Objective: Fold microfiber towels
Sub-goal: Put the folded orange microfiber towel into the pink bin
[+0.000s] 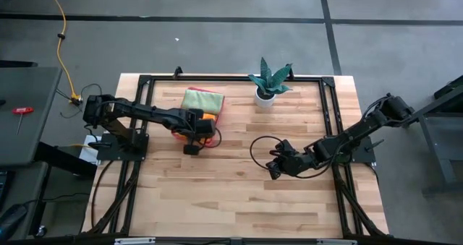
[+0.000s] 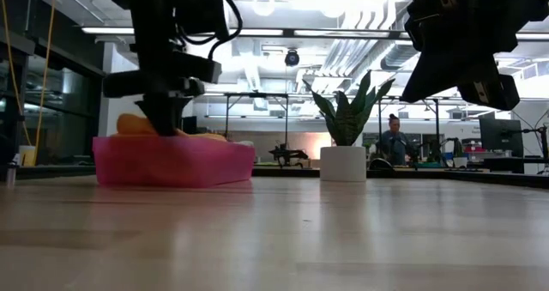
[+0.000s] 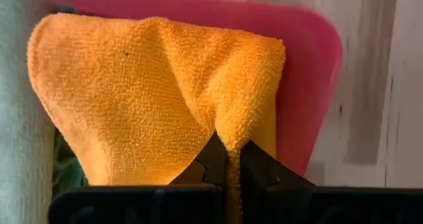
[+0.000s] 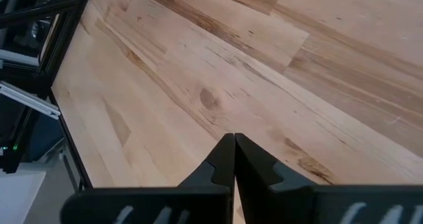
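Pinching orange towel [image 3: 158,98] edge over pink tray [image 3: 310,85], left tool [image 3: 228,159]; right tool [image 4: 233,151] closed, apparently empty

Light from above: even and soft on the wooden table [image 1: 239,194] in the high view, with only small, faint shadows under the arms.
Low view: bright ceiling lights [image 2: 343,3] glow white and wash out the top of the room.
Dark shapes: the arms look almost black against that bright room.
Table shine: the near tabletop has a pale sheen and looks blurry.
Left wrist view: the orange towel [image 3: 145,98] is sharp, and its fuzzy weave shows; the pink tray [image 3: 310,72] looks soft.
Right wrist view: wood grain is clear, well lit.
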You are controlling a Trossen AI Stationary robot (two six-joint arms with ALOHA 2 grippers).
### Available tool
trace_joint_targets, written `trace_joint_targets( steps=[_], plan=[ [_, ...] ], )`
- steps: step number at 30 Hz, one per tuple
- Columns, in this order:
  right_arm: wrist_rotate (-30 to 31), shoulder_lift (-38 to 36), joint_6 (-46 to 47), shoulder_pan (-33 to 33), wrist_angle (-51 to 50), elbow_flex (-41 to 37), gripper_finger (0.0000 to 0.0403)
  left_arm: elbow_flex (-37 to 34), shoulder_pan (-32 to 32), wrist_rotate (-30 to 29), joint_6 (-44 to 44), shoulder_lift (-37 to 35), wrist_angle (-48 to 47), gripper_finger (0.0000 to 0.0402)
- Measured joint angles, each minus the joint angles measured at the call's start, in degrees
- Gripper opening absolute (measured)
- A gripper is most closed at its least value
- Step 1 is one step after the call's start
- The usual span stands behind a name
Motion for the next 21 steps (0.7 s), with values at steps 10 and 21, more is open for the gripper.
trace_joint_targets(
  steps=[10,21],
  plan=[
    [0.0,0.0,0.0,-0.1,-0.4,0.0,0.0000,0.0,0.2,-4.6,4.1,0.0,0.0,0.0049],
    [0.0,0.0,-0.3,-0.1,-0.4,0.0,0.0000,6.8,1.2,-4.0,4.3,0.1,-7.9,0.0195]
  ],
)
